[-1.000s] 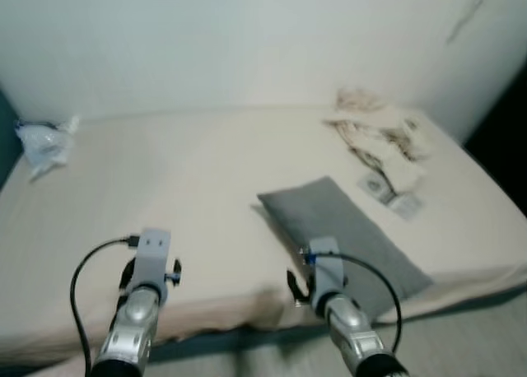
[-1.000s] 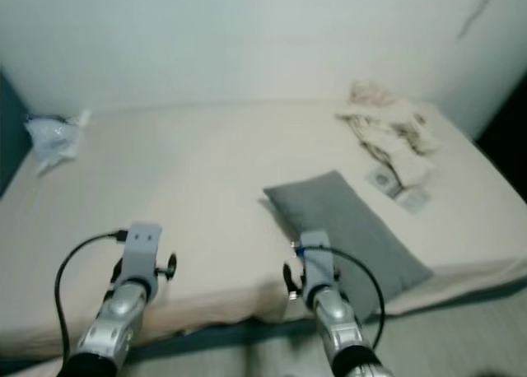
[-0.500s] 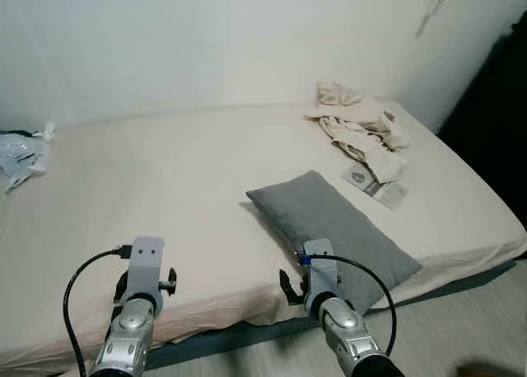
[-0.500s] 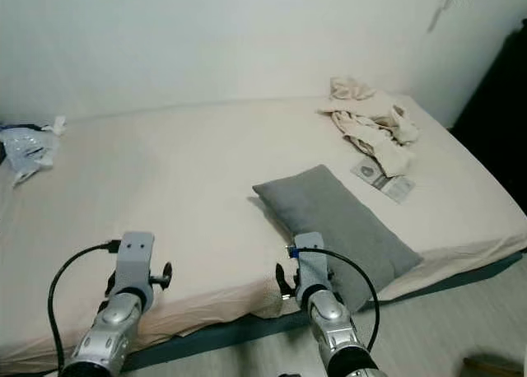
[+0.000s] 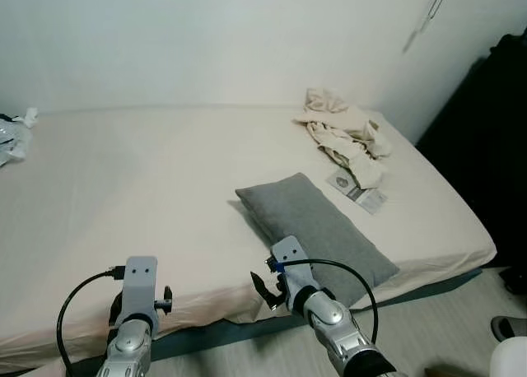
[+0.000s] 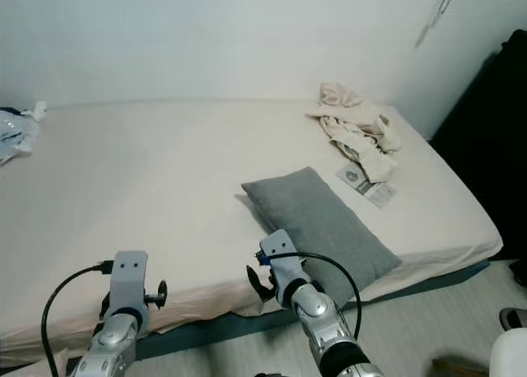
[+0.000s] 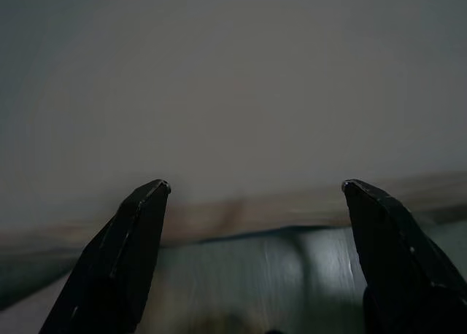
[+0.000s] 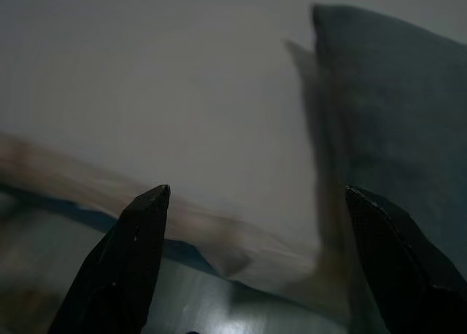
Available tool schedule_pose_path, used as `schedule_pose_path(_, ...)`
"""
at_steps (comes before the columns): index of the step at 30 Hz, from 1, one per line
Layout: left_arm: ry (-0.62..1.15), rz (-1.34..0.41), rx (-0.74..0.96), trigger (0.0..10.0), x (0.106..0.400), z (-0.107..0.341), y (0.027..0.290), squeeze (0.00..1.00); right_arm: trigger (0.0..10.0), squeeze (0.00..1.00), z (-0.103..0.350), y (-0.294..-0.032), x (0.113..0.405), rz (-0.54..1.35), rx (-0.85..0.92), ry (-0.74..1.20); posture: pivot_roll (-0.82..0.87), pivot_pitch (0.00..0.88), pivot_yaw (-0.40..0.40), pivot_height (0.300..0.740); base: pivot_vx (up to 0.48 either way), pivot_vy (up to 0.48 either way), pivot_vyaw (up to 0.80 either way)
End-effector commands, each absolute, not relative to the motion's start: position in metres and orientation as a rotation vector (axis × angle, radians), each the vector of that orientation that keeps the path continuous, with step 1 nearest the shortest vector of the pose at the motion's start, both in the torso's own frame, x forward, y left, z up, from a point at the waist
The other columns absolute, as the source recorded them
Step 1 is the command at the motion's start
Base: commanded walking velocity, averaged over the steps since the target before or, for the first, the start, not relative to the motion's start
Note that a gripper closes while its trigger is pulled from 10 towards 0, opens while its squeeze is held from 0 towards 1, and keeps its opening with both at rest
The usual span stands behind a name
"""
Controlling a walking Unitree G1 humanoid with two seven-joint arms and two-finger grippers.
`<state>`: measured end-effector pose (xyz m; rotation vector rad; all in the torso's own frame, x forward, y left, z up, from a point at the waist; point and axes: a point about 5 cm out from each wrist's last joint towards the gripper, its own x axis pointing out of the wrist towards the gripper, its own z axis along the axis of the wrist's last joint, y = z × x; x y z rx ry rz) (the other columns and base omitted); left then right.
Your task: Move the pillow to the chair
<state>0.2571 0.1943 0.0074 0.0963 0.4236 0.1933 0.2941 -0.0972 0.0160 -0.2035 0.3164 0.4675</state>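
A: Where does the pillow point(image 5: 317, 229) sit for us?

B: On the bed point(image 5: 123, 196), near the front edge, right of centre. Its long axis runs on a slant, from the far left corner to the near right corner.

A: Which arm do we use?

B: The right gripper point(image 8: 255, 203) is nearer. It hangs just off the bed's near edge, fingers spread wide and empty, with the pillow ahead and to the right. The left gripper point(image 7: 252, 192) is well apart to the left, fingers also spread, facing bare sheet.

A: So we reach right and forward?

B: We judge so, across the pillow's short side. No chair in sight yet; crumpled cloth point(image 5: 342, 134) lies far right.
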Motion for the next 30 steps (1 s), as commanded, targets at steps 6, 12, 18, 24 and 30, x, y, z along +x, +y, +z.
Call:
schedule_pose_path(6, 0.386, 0.181, 0.092, 10.0, 0.263, 0.015, 0.190, 0.00, 10.0, 0.00, 0.015, -0.140, 0.300, 0.161, -0.032, 0.349, 0.00, 0.121, -0.059, 0.740, 0.000, 0.000, 0.00)
schedule_pose_path(12, 0.392, 0.125, 0.051, 10.0, 0.269, 0.017, 0.183, 0.00, 10.0, 0.00, 0.010, -0.155, 0.288, 0.118, 0.005, 0.330, -0.01, 0.113, -0.032, 0.740, 0.000, 0.000, 0.00)
schedule_pose_path(18, 0.391, 0.127, -0.003, 10.0, 0.272, 0.018, 0.181, 0.00, 10.0, 0.00, 0.009, -0.156, 0.285, 0.129, -0.018, 0.324, -0.03, 0.121, -0.007, 0.740, 0.000, -0.040, 0.00)
schedule_pose_path(24, 0.390, 0.114, 0.013, 10.0, 0.271, 0.018, 0.180, 0.00, 10.0, 0.00, 0.007, -0.149, 0.285, 0.151, -0.006, 0.340, -0.03, 0.129, -0.010, 0.740, 0.000, -0.409, 0.00)
schedule_pose_path(30, 0.391, 0.085, 0.013, 10.0, 0.268, 0.017, 0.176, 0.00, 10.0, 0.00, 0.008, -0.148, 0.285, 0.150, 0.003, 0.343, -0.02, 0.129, -0.015, 0.740, 0.000, -0.480, 0.00)
